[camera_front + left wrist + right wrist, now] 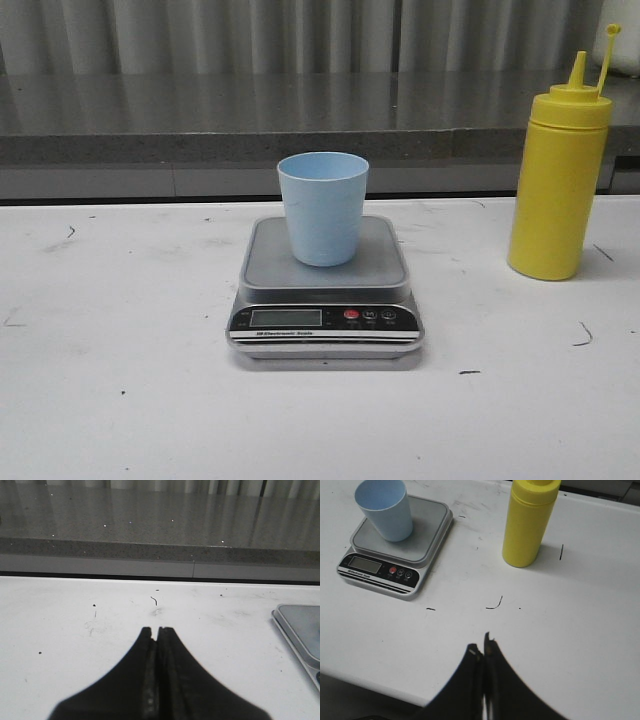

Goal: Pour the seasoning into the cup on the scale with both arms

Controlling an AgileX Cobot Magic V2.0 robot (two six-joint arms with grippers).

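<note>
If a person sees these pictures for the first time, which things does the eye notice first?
First, the yellow squeeze bottle, upright on the white table at the right, cap off its nozzle. Then the pale blue cup, upright on the silver scale at the centre. Both grippers, left and right, are shut and hold nothing.

The cup (322, 207) stands on the scale (326, 300) — the seasoning (556, 180) well right, on the table (120, 400).
</note>
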